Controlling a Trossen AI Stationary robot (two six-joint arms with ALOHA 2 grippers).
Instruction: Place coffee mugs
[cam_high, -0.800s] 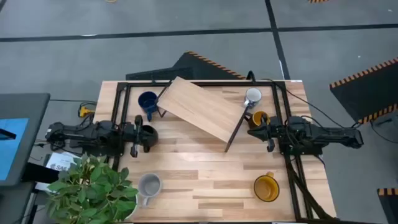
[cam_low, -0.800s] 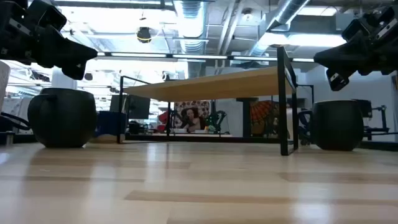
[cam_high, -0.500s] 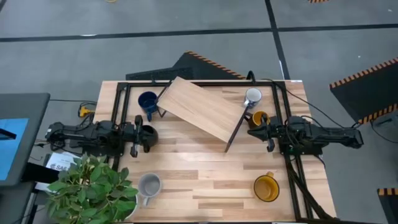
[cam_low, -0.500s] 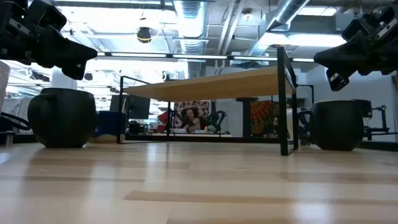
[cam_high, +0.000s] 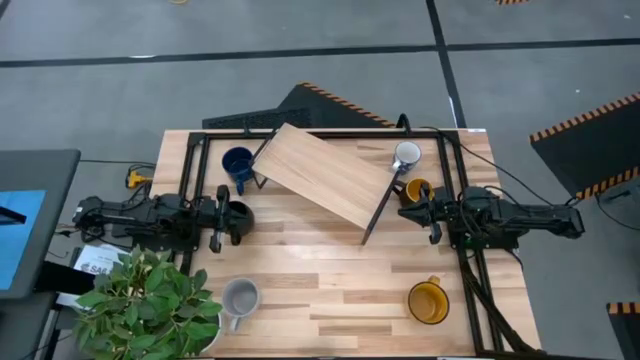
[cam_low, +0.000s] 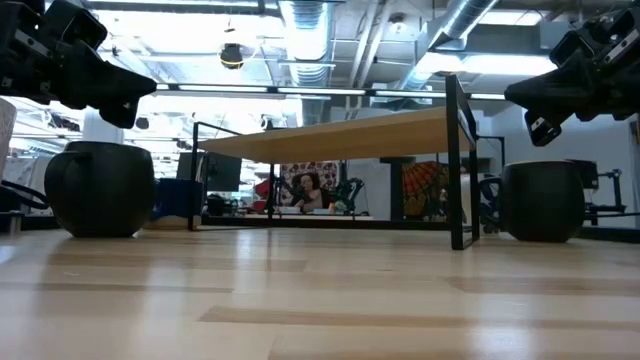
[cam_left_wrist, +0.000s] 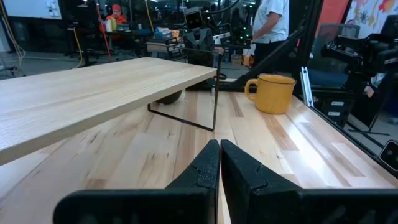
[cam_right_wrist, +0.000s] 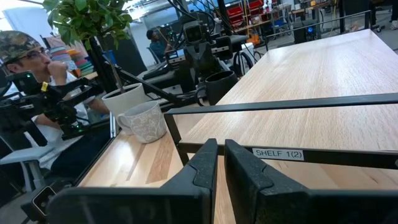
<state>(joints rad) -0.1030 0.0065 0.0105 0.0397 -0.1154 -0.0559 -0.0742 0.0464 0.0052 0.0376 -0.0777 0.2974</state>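
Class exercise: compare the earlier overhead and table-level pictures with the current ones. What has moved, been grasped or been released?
Nothing visibly changed. The left gripper stays beside the black mug, the right gripper beside a yellow-orange mug; both are shut and empty, and all mugs sit where they were.

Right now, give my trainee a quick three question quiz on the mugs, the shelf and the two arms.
1. How many mugs show from above?
2. True or false: the white mug stands on top of the shelf.
3. Which mug lies nearest the plant: A black, B grey, C blue?

Key: 1. Six. 2. False; it sits on the table beside the shelf, at the back. 3. B. The left gripper and right gripper are both shut and empty.
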